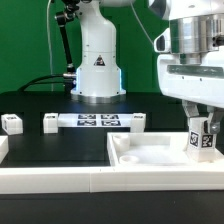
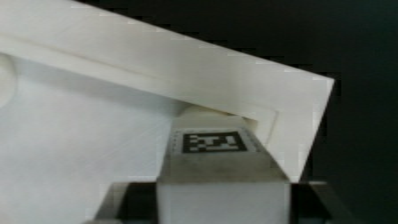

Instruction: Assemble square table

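Note:
My gripper [image 1: 200, 128] is shut on a short white peg leg [image 1: 201, 141] with a black-and-white tag and holds it upright. The leg is at the corner of the white square table top [image 1: 150, 153] on the exterior view's right, just inside its raised rim. I cannot tell whether the leg's lower end touches the top. In the wrist view the leg [image 2: 221, 175] sits between my gripper's [image 2: 221, 205] dark fingers. Its tag faces the camera, and the table top [image 2: 107, 110] with its rim corner lies beyond.
The marker board [image 1: 97, 121] lies behind the table top. Loose white legs lie near it [image 1: 12, 124] [image 1: 50, 123] [image 1: 137, 122]. The robot base [image 1: 97, 65] stands at the back. A long white border rail [image 1: 50, 181] runs along the front.

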Robot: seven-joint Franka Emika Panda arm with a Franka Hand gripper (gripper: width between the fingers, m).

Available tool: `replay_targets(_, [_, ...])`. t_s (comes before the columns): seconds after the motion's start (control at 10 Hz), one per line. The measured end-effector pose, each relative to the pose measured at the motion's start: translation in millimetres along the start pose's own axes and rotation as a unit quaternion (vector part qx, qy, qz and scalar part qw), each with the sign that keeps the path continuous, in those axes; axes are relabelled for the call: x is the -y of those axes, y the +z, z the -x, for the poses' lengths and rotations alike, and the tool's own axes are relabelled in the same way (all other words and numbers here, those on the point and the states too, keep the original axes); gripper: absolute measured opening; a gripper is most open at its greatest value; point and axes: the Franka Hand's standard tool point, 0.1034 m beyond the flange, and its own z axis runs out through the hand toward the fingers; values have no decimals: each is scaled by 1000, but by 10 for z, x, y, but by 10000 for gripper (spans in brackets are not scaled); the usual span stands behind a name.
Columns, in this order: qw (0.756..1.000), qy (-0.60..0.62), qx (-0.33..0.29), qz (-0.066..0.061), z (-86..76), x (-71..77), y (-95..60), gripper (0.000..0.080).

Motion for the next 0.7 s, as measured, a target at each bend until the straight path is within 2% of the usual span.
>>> replay_targets(0.2, [999, 54, 4, -2, 4, 5, 1, 291])
replay_targets(0.4, [999, 41, 4, -2, 4, 6, 1, 291])
replay_targets(0.5, [1000, 22, 4, -2, 3, 3, 4, 365])
replay_targets(0.6, [1000, 3, 4, -1, 0, 0, 7, 552])
replay_targets(0.7, [999, -47, 3, -1, 4, 2, 6, 552])
